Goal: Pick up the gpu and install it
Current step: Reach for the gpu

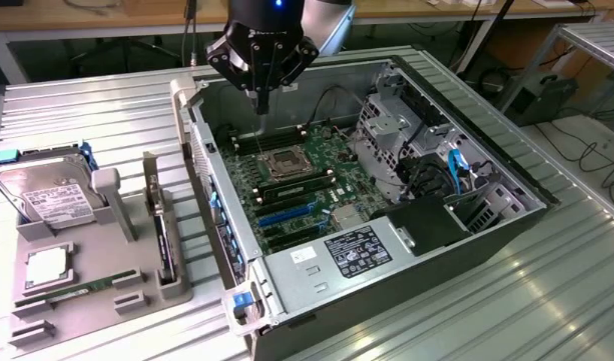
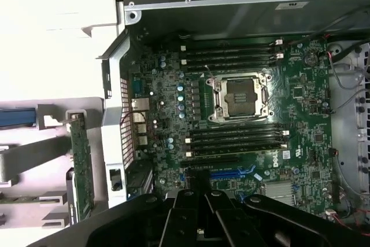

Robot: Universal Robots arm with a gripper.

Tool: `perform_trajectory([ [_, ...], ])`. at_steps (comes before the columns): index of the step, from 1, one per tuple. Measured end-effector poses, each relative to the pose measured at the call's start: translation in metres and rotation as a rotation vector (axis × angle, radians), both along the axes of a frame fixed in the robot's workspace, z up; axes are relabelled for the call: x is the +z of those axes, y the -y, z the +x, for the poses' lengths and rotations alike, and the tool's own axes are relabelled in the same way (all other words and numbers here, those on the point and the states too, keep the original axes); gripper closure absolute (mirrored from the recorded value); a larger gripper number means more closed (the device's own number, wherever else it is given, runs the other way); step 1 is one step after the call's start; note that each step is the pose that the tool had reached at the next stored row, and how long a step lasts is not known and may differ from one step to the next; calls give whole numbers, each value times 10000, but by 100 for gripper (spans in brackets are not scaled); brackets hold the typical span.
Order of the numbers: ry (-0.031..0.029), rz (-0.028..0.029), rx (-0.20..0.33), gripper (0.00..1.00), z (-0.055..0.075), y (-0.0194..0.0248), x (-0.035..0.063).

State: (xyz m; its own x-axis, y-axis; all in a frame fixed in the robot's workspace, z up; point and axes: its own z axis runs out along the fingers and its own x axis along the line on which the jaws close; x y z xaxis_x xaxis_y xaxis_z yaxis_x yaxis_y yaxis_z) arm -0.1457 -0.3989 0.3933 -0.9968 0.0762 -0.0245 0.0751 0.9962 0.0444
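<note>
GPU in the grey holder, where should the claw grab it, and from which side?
Take the gpu by the middle of its upper edge, pinching its two flat faces, with the claw coming straight down. It stands on edge in a slot of the grey holder, so probably only that upper edge is free; the holder's posts hem its ends.

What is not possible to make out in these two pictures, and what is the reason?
- gpu: exterior view, standing on edge in the tray, so its face is hidden.
- Hard drive label: exterior view, print too small.
- Blue slot: wrist view, partly covered by the gripper.
</note>
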Motion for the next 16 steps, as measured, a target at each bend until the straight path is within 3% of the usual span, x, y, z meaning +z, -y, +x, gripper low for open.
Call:
perform_trajectory([
  [16,0,0,0,89,-58,0,0],
])
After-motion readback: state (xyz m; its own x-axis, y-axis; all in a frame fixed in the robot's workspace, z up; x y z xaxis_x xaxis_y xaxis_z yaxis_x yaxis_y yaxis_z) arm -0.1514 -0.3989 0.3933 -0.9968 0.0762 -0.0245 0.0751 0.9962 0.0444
